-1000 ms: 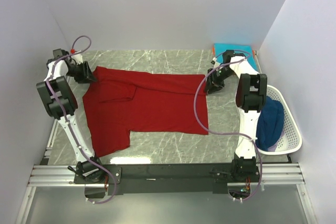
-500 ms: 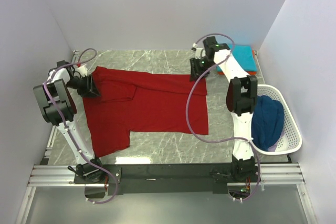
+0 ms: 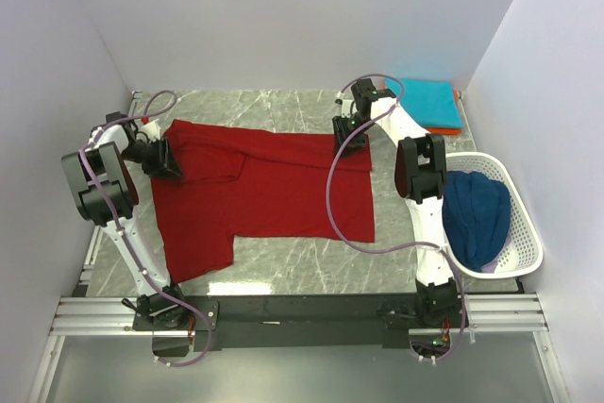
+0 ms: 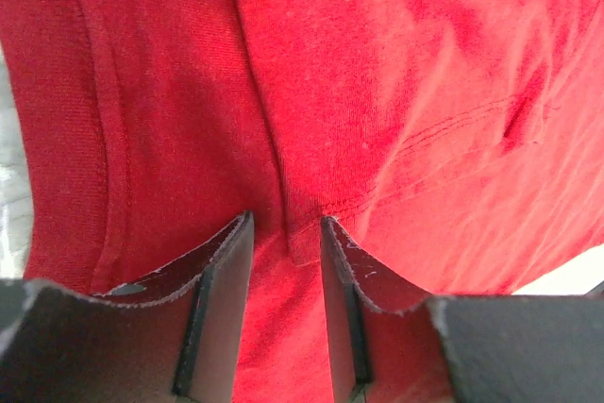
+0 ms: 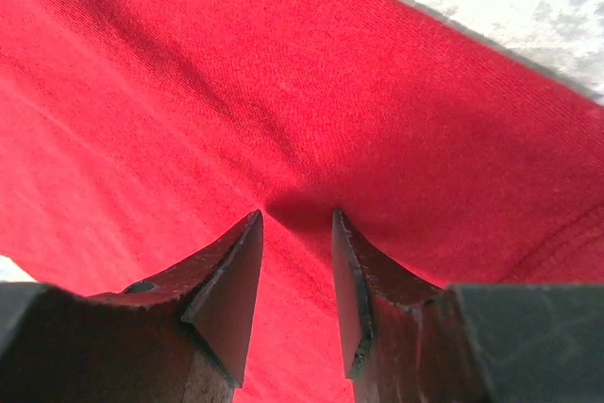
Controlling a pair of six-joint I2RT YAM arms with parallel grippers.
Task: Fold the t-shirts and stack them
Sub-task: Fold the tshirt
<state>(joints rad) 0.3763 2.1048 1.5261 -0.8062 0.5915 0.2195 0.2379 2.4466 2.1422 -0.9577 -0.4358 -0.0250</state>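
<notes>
With the dark red t-shirt (image 3: 264, 191) spread mid-table, left gripper (image 4: 283, 243) and right gripper (image 5: 297, 224) each pinch a thin fold at its far corners, so either may slip free

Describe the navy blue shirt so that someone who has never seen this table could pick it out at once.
Start at the marble table and go to its right edge, where a white mesh basket sits beside the right arm. The navy blue shirt is the bundle heaped inside it. Unlike the dark red shirt spread flat mid-table and the teal shirt folded in the far right corner, it is crumpled and unfolded.
</notes>
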